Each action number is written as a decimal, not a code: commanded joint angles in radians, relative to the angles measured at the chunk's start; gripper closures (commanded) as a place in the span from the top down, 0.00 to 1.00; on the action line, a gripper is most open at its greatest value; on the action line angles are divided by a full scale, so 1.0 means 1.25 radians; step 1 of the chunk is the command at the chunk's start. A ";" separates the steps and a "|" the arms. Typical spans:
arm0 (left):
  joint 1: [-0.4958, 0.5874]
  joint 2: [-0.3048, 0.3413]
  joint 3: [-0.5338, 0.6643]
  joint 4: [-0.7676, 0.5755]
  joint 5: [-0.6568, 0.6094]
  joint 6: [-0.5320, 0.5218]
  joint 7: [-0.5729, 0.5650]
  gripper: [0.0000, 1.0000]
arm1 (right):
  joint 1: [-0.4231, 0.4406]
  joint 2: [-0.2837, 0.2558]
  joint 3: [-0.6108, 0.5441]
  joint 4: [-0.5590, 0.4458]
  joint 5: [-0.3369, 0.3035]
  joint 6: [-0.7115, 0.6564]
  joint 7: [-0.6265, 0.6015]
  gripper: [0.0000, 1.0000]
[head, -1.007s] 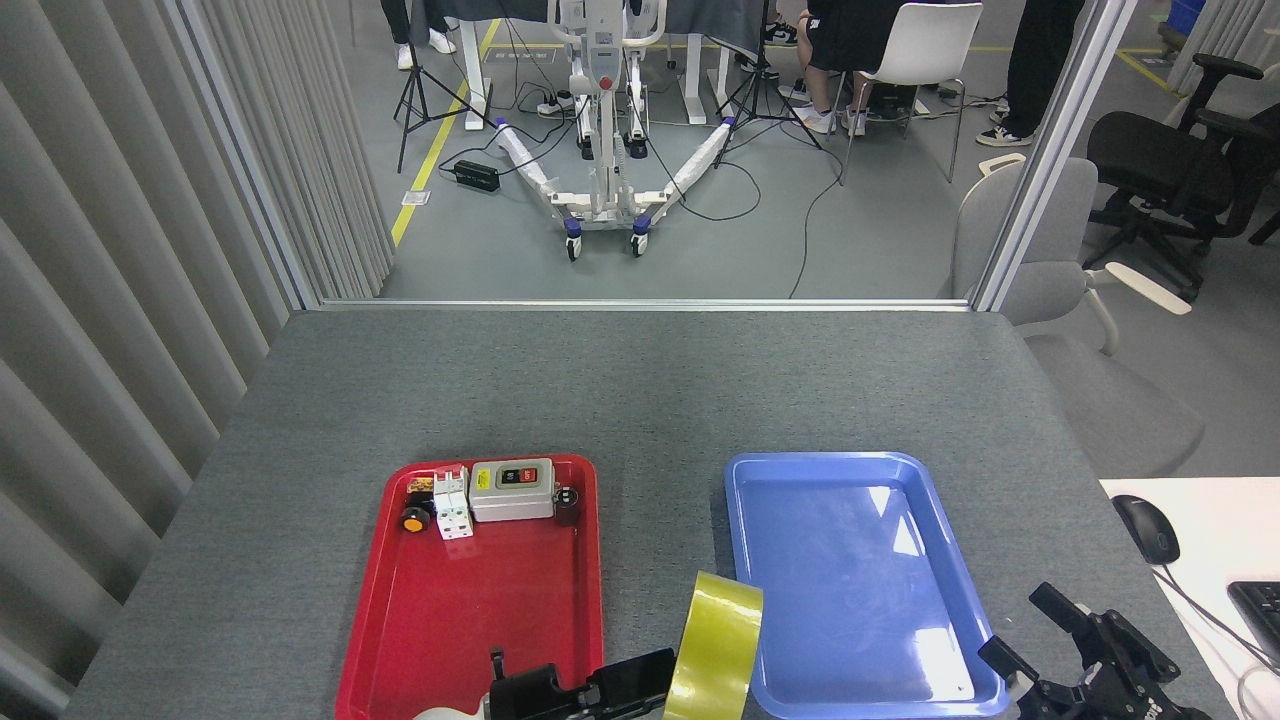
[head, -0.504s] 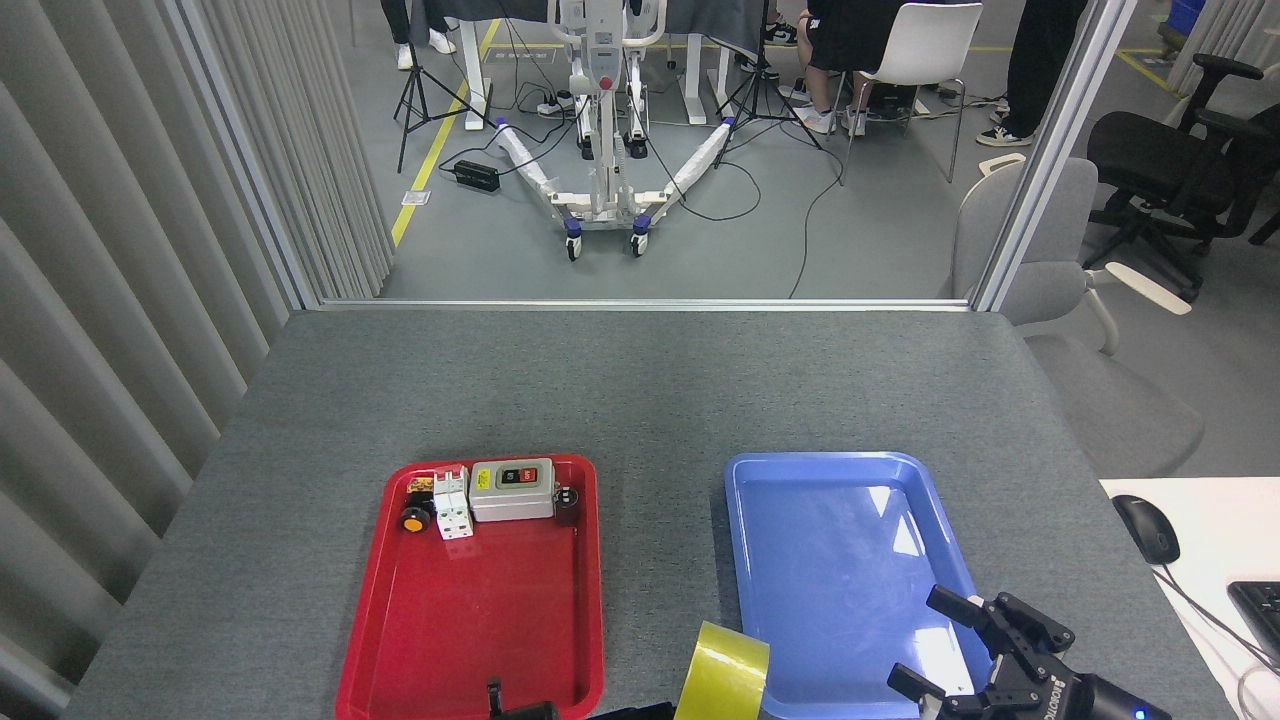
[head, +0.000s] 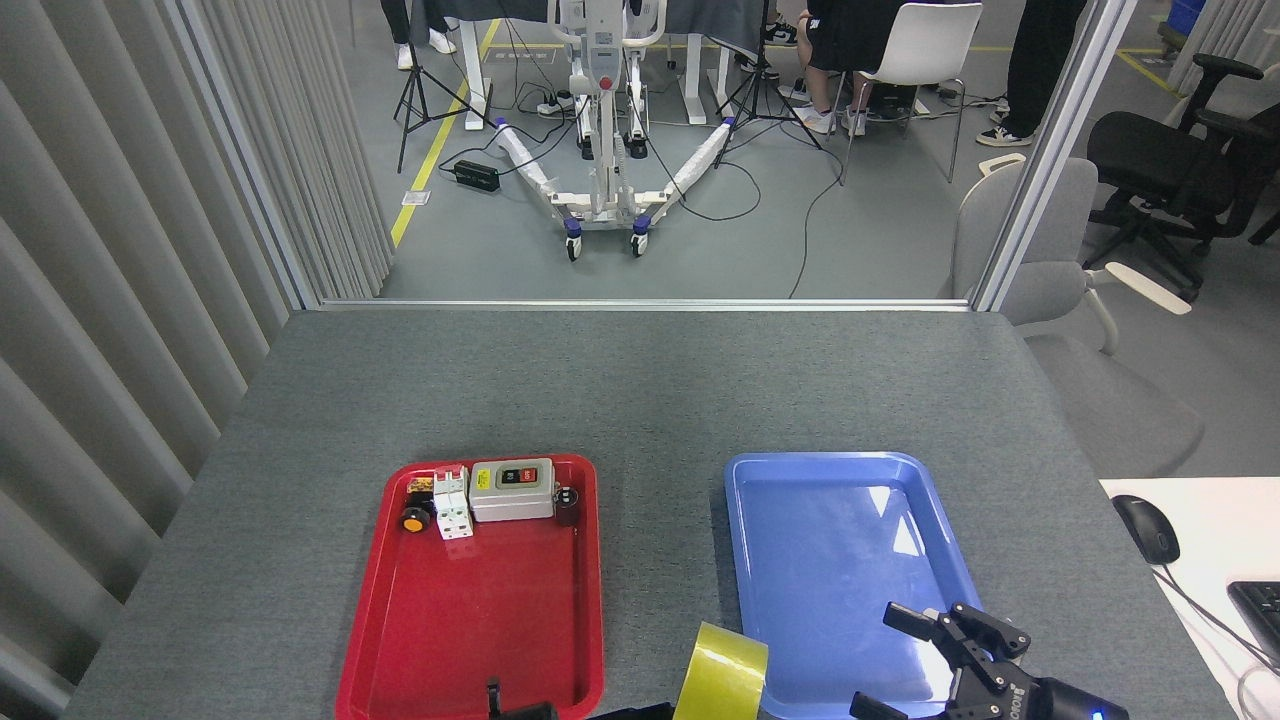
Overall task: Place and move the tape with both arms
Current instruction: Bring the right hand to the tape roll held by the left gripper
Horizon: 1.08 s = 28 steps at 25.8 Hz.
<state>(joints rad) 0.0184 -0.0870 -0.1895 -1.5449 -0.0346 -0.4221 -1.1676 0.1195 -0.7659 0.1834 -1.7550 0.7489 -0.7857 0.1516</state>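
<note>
The red tray (head: 400, 640) is crowded only at 12 o'clock by switch parts (head: 490, 495); the blue tray (head: 745, 560) lies bare.

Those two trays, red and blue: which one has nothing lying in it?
The blue tray, on the right, holds nothing; the right gripper only hovers over its near corner. The red tray carries switches along its far end.

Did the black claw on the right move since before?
Yes. The right gripper slid leftward from the blue tray's right edge to above its near end, toward the tape.

Grey floor (head: 850, 240), slatted wall (head: 130, 250), chairs (head: 920, 50).
</note>
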 commanded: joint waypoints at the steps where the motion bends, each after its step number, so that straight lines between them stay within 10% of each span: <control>1: -0.001 0.001 0.001 0.000 -0.001 0.000 0.000 0.00 | -0.022 0.024 0.032 -0.001 0.008 0.000 0.020 1.00; 28: -0.001 0.003 0.018 0.000 -0.002 -0.001 0.003 0.00 | -0.145 0.157 0.143 0.043 0.079 0.000 0.044 1.00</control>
<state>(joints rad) 0.0168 -0.0820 -0.1740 -1.5460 -0.0369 -0.4238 -1.1640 -0.0486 -0.5880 0.3507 -1.7179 0.8428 -0.7856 0.2038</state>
